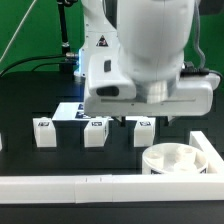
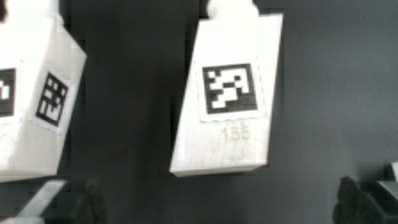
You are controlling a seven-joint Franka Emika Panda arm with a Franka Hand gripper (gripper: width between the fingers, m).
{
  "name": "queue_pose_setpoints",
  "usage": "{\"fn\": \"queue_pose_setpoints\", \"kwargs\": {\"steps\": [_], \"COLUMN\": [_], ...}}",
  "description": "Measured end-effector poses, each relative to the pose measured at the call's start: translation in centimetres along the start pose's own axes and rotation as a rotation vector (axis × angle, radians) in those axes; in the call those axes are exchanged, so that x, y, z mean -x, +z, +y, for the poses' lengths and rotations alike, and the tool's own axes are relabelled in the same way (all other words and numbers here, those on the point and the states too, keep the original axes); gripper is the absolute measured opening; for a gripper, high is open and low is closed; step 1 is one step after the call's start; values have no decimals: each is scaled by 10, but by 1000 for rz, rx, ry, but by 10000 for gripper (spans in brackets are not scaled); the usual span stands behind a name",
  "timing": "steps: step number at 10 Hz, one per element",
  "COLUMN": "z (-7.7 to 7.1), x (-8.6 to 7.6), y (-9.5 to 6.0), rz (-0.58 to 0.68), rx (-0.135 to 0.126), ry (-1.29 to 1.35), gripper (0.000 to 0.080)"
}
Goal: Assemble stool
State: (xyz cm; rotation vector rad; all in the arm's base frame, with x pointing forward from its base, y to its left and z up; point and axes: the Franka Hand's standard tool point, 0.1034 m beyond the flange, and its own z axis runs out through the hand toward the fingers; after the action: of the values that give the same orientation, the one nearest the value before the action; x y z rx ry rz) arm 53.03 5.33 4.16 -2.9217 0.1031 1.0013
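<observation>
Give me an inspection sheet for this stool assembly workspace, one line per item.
Surface: black table, edged by a white border wall.
Job's things: first leg, second leg, third leg, apart in a row; round seat at the exterior view's right.
Clutter: nothing seen; marker board behind the legs.
Grippers: gripper open, empty, over a tagged leg.
Cables: black ones by the robot arm and the stand.
Surroundings: green backdrop.
</observation>
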Motion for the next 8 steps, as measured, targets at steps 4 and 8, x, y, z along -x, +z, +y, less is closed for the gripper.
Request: {"fn": "queue_pose_setpoints", "kwargs": {"steps": [4, 8], "z": [1, -4], "x": [1, 1], "y": [11, 28], "rz": [-238, -268], "rx": [3, 5], "ry": [10, 26], "gripper": [649, 649]}}
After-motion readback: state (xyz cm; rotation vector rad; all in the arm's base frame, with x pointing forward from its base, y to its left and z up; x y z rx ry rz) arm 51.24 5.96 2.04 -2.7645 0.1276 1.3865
